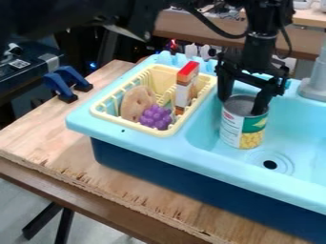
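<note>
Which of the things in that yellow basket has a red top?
The upright box; the grape bunch is purple all over and the round flat piece is tan.

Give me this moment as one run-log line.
gripper: at can's top, grip unclear | can: in sink | yellow rack: tan toy slice, purple grapes, red-topped carton

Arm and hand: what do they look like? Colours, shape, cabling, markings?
The arm is black throughout, with chunky links and a rounded wrist section marked by a thin pale ring. Black cables loop loosely outside it, one on each side of the wrist. The hand is also black, with an angular, bracket-like frame. I can't make out any lettering.
</note>
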